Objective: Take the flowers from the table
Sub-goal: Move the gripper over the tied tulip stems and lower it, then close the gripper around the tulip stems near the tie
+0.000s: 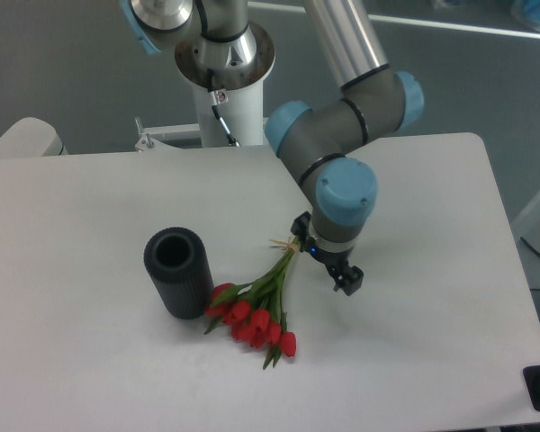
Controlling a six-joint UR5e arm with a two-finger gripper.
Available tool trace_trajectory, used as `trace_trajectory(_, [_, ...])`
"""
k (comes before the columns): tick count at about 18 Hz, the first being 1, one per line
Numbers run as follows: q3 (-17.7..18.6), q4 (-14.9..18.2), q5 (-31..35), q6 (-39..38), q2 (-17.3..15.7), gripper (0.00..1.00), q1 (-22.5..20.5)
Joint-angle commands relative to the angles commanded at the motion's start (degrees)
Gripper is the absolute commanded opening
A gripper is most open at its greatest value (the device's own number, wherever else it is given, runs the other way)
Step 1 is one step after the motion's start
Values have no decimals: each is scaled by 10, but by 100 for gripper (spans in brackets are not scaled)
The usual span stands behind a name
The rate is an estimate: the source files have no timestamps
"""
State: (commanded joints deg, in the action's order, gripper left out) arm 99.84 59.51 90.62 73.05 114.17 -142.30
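Your flowers point(256, 310) lie flat on the worktop point(90, 360), red heads fanned toward the near edge, stems running up and to the right toward the wrist. The heads sit just beside the black vase point(178, 272), touching it or nearly so on its right side; you can't tell which from here.

Your gripper point(346, 281) hangs low over the worktop, just right of the stem ends. Both dark finger tips show below the wrist; the fingers are spread wide open. Nothing looks to be held, and the bunch rests on the surface.

Now, how it will handle: light, soft and floppy by the look of it. Stems should bend, petals could bruise or crush. The best hold is probably across the gathered stems near the pale tie at their upper end, where the bunch is narrowest and firmest. Stay off the heads. Expect the heavy end to droop when lifted, and watch that it doesn't brush the vase.
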Motion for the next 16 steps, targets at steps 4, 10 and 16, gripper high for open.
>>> trace_trajectory(4, [21,-25,1,-53,2,100,10])
trace_trajectory(10, [38,-45,1,-112,11,100,31])
trace_trajectory(16, [46,-46,1,-120,13,71,31])
